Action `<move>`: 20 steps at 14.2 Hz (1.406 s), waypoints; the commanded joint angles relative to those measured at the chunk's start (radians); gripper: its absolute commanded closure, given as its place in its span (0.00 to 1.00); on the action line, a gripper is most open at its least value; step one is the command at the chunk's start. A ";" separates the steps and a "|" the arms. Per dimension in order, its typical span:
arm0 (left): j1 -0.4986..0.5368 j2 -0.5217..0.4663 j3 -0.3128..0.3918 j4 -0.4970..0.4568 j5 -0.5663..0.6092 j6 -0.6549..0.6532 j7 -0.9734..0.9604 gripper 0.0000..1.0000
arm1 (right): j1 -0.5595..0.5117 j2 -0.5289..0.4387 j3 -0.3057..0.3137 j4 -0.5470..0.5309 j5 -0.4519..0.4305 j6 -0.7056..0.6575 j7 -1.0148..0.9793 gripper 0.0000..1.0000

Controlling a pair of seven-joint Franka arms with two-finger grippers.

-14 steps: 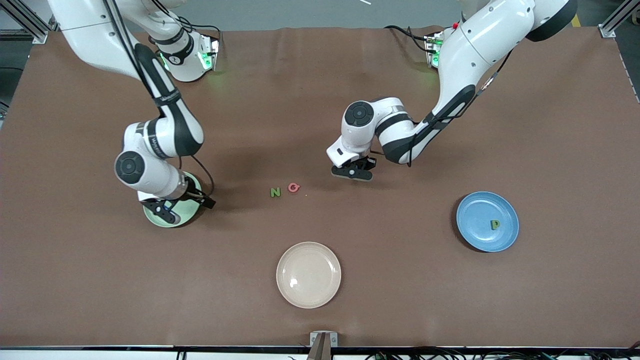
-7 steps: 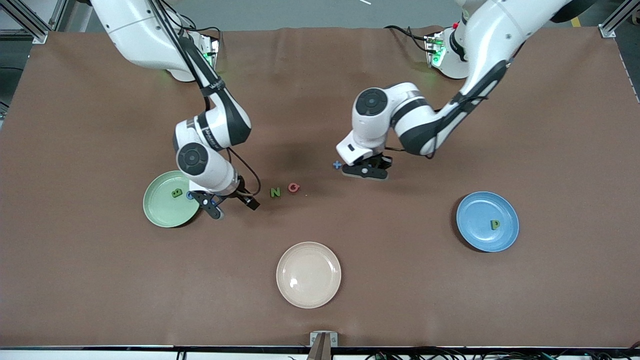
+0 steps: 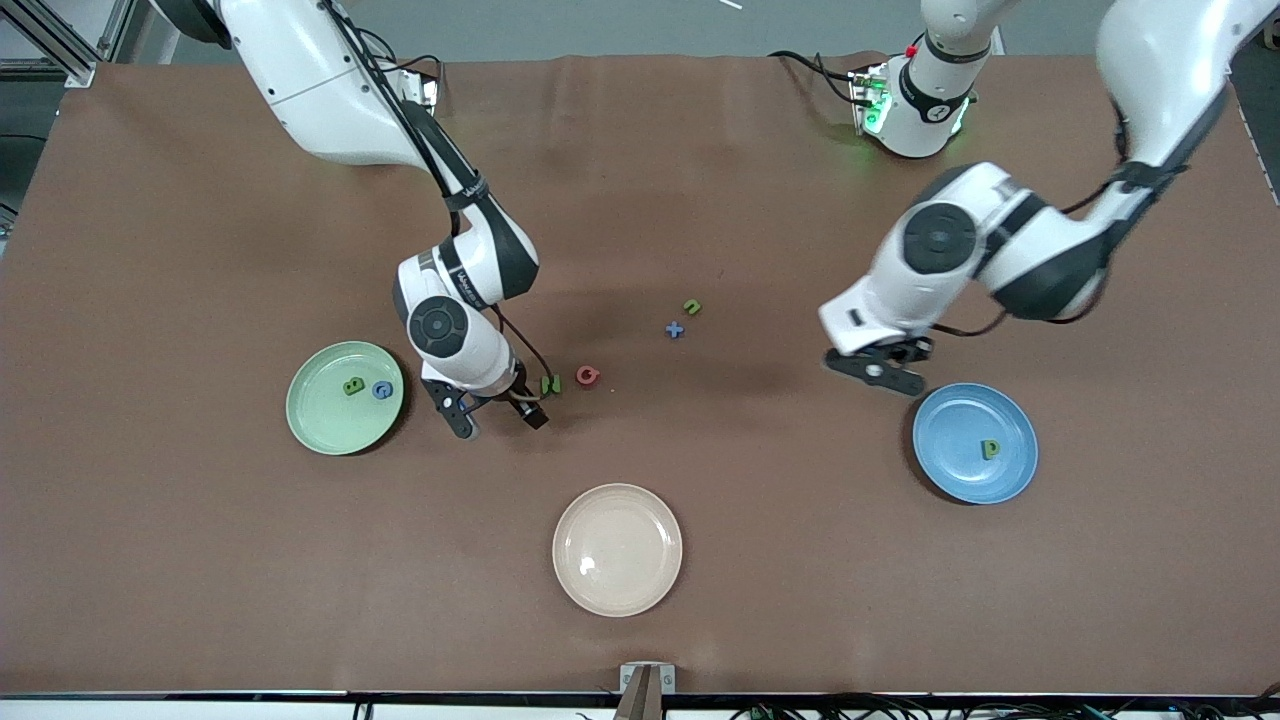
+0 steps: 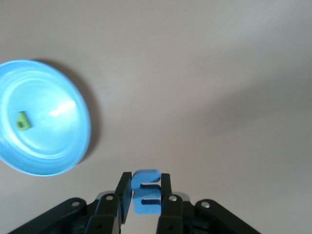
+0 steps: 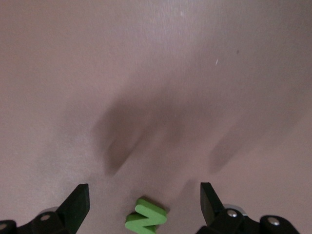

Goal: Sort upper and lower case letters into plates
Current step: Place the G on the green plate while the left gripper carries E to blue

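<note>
My left gripper (image 3: 873, 372) is shut on a blue letter m (image 4: 146, 194) and hangs over the table beside the blue plate (image 3: 955, 415). That plate holds a green p (image 3: 990, 449); both show in the left wrist view, plate (image 4: 53, 144) and p (image 4: 22, 120). My right gripper (image 3: 497, 410) is open and low over the table, its jaws wide on either side of the green N (image 3: 550, 384), also in the right wrist view (image 5: 146, 219). A pink G (image 3: 588, 376) lies beside the N. The mint plate (image 3: 330, 428) holds a green B (image 3: 353, 386) and a blue G (image 3: 382, 390).
A blue x (image 3: 675, 330) and a green n (image 3: 691, 307) lie mid-table, farther from the front camera than the G. A cream plate (image 3: 617, 550) sits near the table's front edge.
My left gripper lifted the blue m from beside the x and n and carried it toward the blue plate. My right gripper left the mint plate, the blue G now in it, and moved to the N.
</note>
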 commanded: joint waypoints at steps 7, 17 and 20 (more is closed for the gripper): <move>0.218 0.065 0.073 -0.072 0.139 0.129 0.260 0.95 | 0.063 0.032 -0.011 0.010 -0.008 0.023 0.144 0.03; 0.124 0.108 0.327 -0.041 0.254 0.347 0.306 0.96 | 0.072 0.032 -0.011 0.007 -0.037 0.019 0.142 0.89; 0.107 0.124 0.356 -0.032 0.256 0.355 0.306 0.95 | 0.054 0.024 -0.015 0.013 -0.038 0.004 0.110 1.00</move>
